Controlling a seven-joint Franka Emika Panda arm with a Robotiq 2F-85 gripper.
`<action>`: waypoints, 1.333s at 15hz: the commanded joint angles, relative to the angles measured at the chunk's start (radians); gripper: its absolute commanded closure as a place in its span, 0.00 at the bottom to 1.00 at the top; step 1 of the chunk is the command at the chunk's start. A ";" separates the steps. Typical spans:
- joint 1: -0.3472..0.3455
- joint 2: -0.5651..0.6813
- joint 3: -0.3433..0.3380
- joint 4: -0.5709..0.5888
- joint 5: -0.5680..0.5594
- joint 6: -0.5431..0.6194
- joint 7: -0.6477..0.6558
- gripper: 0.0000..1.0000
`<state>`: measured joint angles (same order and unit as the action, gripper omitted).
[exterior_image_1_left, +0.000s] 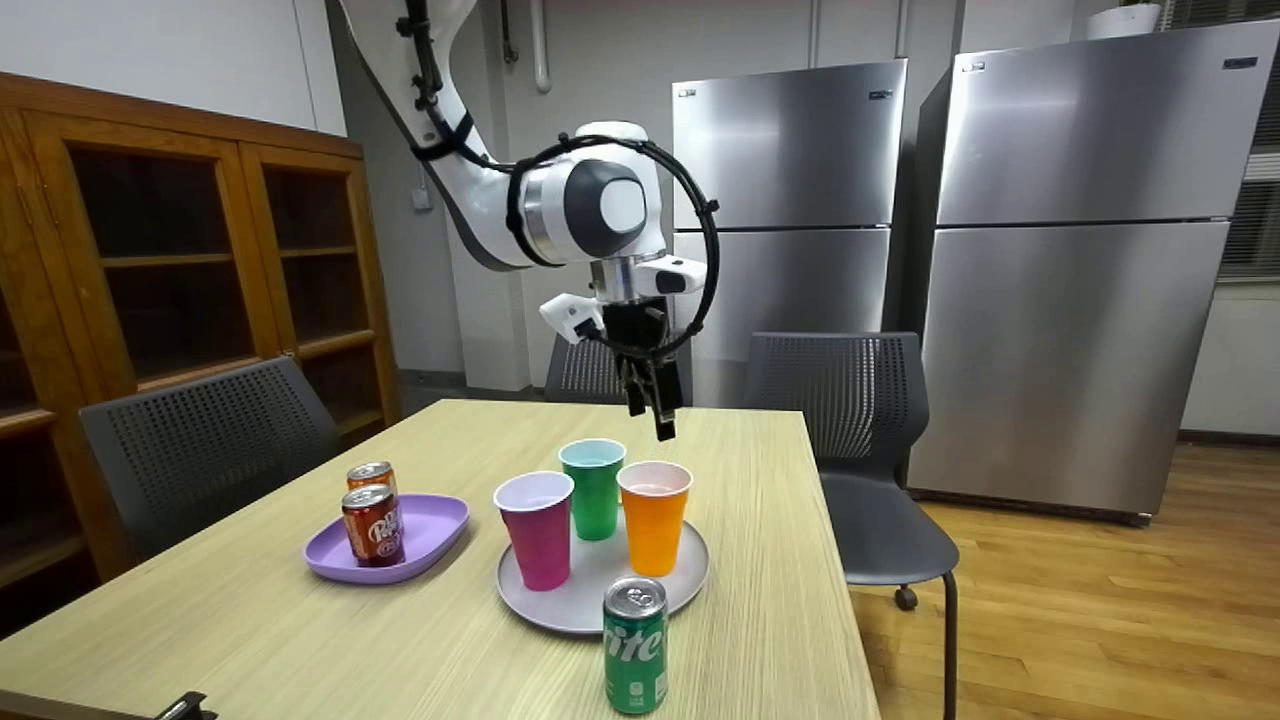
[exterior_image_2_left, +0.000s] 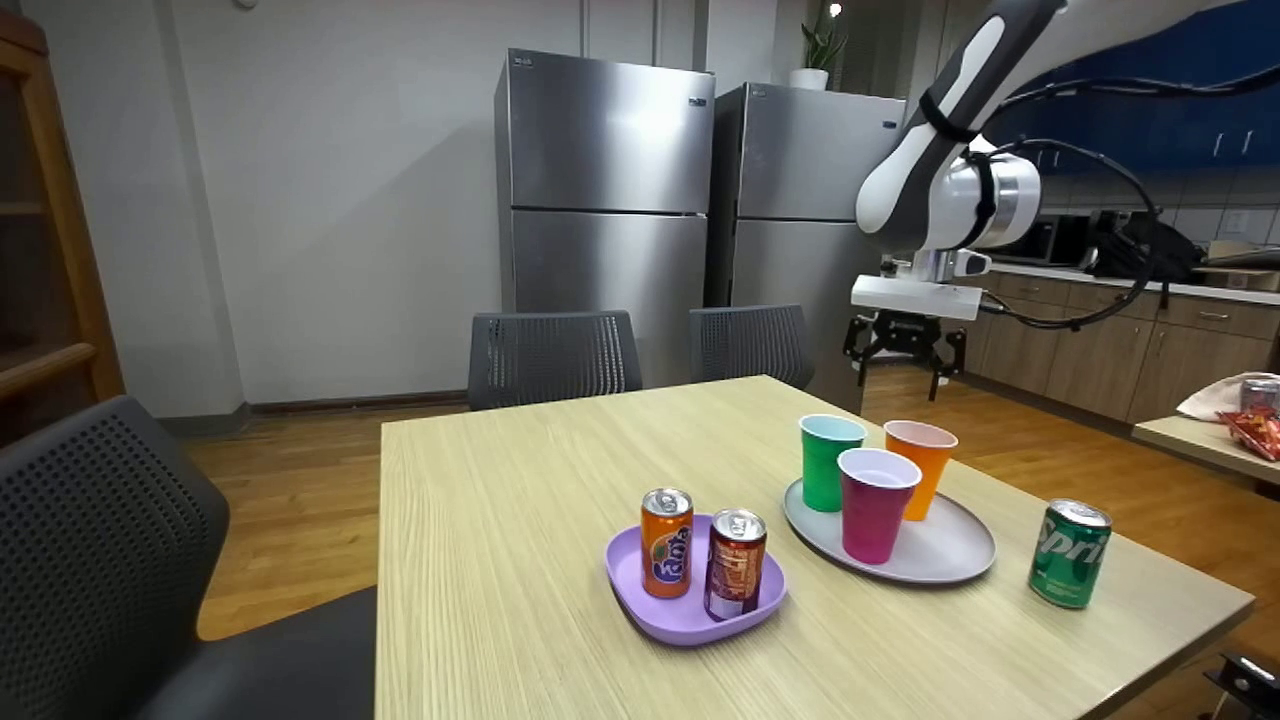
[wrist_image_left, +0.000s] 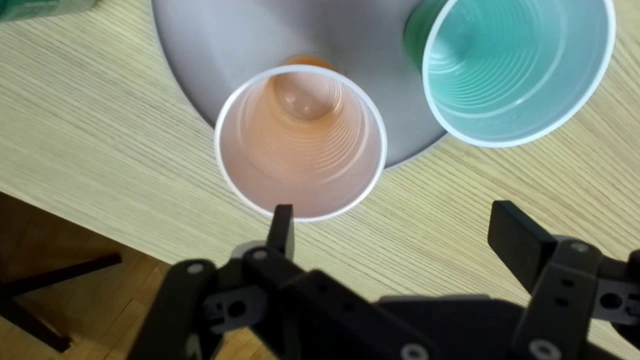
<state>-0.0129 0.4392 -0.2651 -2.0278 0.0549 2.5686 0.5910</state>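
Wrist view: I see the gripper (wrist_image_left: 392, 205) with its two fingers spread wide apart, the pale table (wrist_image_left: 410, 240) showing between them. The orange cup (wrist_image_left: 302, 150) is nearest. In an exterior view, the gripper hangs in the air toward the far end of the table, apart from that cup. Seen from there, the orange cup stands upright on the right of a round grey plate (exterior_image_1_left: 600, 572), with a green cup (exterior_image_1_left: 594, 495) at the far side and a purple cup (exterior_image_1_left: 538, 540) at the left. A Sprite can (exterior_image_1_left: 635, 655) stands near, in front of the plate. To the left, a purple tray (exterior_image_1_left: 435, 525) holds two upright cans, a Dr Pepper can (exterior_image_1_left: 374, 530) near and a Fanta can (exterior_image_2_left: 667, 545) farther. A dark chair (exterior_image_1_left: 845, 390) stands at right.
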 joint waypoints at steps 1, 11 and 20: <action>0.001 -0.095 0.003 -0.074 -0.076 -0.026 -0.091 0.00; -0.042 -0.170 0.040 -0.153 -0.112 -0.002 -0.349 0.00; -0.045 -0.199 0.041 -0.187 -0.126 0.012 -0.388 0.00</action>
<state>-0.0359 0.2516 -0.2436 -2.2068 -0.0488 2.5711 0.1991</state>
